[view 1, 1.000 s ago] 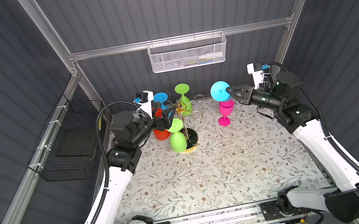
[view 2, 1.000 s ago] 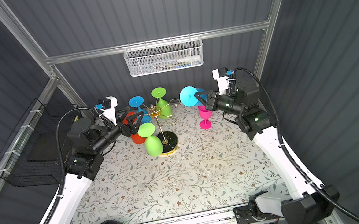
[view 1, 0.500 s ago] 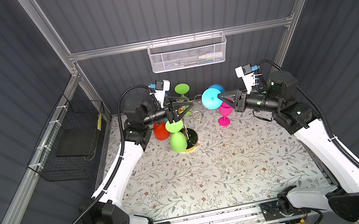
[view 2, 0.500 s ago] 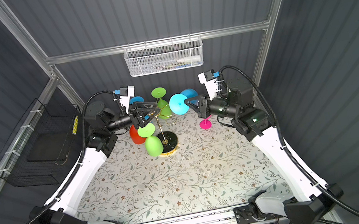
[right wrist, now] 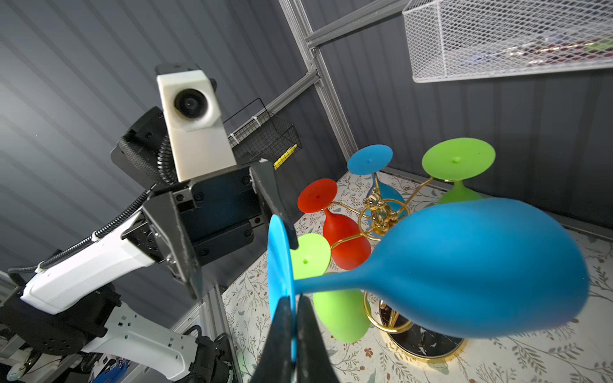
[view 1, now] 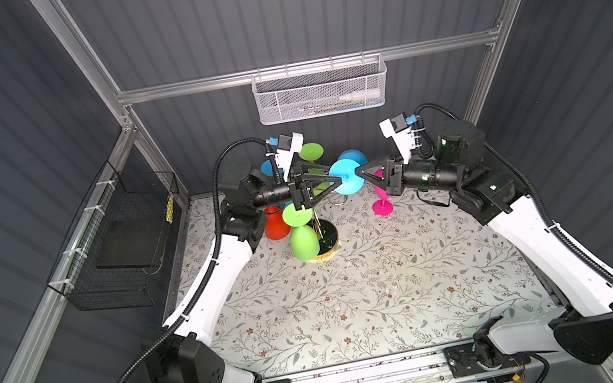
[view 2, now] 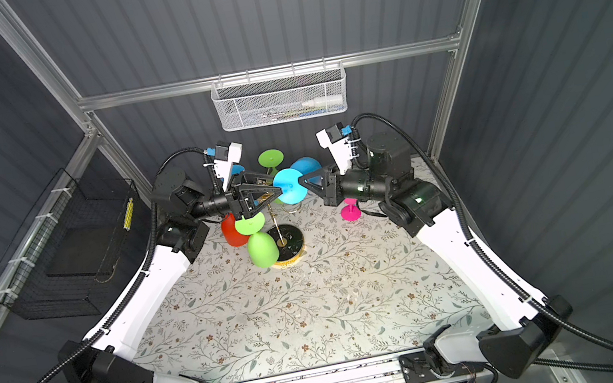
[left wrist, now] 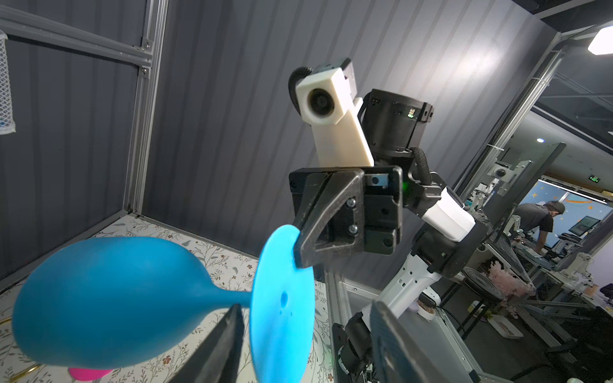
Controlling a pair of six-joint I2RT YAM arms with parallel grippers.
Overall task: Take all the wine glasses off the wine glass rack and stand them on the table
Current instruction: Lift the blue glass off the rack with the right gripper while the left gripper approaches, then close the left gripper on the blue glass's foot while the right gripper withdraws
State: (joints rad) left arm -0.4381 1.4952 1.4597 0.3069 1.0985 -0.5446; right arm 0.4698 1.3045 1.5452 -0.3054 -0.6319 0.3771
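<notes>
Near the rack (right wrist: 378, 212), the right gripper (view 1: 358, 172) is clamping the foot of the blue wine glass (view 1: 345, 184) while the left gripper (view 1: 330, 180) is gaping astride it

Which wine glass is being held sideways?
The blue glass pinched at its foot by the right gripper; the rest hang from the rack or stand on the table.

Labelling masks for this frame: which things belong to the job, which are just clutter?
Job: blue wine glass; wine glass rack; right gripper, pinching the glass's foot; left gripper, open.
Clutter: pink glass; white mesh basket; black wire basket.
</notes>
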